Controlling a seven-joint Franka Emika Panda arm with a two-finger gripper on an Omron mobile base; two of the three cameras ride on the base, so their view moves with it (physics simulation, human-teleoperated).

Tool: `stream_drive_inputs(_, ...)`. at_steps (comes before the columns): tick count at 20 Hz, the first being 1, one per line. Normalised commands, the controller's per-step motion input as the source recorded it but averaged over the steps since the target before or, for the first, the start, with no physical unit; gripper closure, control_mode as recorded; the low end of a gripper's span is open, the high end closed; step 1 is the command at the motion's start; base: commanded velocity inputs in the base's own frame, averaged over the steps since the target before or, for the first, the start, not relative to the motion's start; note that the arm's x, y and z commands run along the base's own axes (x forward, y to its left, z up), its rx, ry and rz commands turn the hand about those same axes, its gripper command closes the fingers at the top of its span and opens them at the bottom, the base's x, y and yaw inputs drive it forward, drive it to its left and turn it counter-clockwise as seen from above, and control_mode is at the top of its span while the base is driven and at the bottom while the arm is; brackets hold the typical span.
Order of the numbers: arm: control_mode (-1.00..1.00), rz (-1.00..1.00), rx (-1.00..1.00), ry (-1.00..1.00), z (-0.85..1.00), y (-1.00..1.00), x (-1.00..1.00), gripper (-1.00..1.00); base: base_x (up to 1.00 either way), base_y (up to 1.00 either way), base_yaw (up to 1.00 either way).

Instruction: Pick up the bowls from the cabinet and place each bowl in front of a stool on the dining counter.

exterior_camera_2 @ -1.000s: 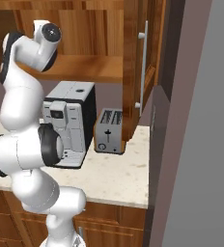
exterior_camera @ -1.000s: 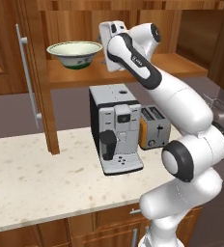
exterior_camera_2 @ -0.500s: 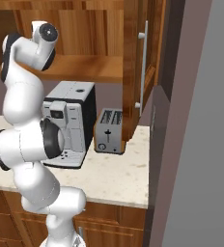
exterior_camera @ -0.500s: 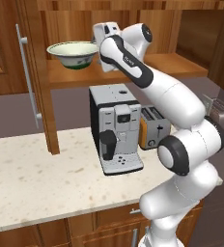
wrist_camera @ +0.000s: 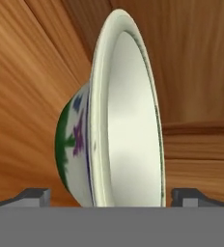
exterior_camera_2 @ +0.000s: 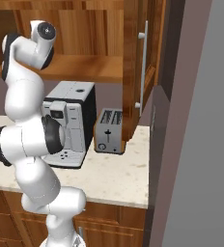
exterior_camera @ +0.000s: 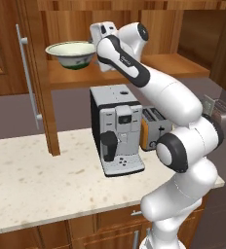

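While the arm reaches up to the cabinet shelf, the scene reads so:

Bowl: cream-white bowl [exterior_camera: 70, 53] with a green band low on its outside, upright on the shelf [exterior_camera: 134, 73] of the cabinet [exterior_camera: 42, 97], toward the shelf's left end.

Bowl to gripper: in the hand view the bowl [wrist_camera: 114, 120] stands on edge because the camera is rolled; its rim lies between the two fingertips, the left one [wrist_camera: 34, 195] beside its outer wall, the right one [wrist_camera: 191, 197] on the side of its hollow. Whether either tip touches it cannot be told.

Gripper: gripper [wrist_camera: 111, 198] spread wide, nothing pinched.

Arm: rises from the base, bends at a dark elbow over the counter [exterior_camera: 32, 180], then stretches up and left; the white hand [exterior_camera: 103, 36] sits just right of the bowl at rim height, wrist joint behind it.

Below the shelf: coffee machine [exterior_camera: 116, 129] and toaster [exterior_camera: 154, 127] side by side on the counter.

Door: open, its long silver handle [exterior_camera: 28, 78] to the bowl's left.
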Motion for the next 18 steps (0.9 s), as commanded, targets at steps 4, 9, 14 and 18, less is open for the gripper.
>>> stream_drive_inputs(4, -1.0, 0.0, 0.0, 0.0, 0.0, 0.12, 0.0, -1.0, 0.0, 0.0, 0.0)
stream_drive_inputs(9, -1.0, 0.0, 0.0, 0.0, 0.0, 0.19, 0.0, 1.0, 0.0, 0.0, 0.0)
stream_drive_inputs(14, -1.0, 0.0, 0.0, 0.0, 0.0, 0.07, 0.0, 1.0, 0.0, 0.0, 0.0)
stream_drive_inputs(18, -1.0, 0.0, 0.0, 0.0, 0.0, 0.0, 0.0, 1.0, 0.0, 0.0, 0.0)
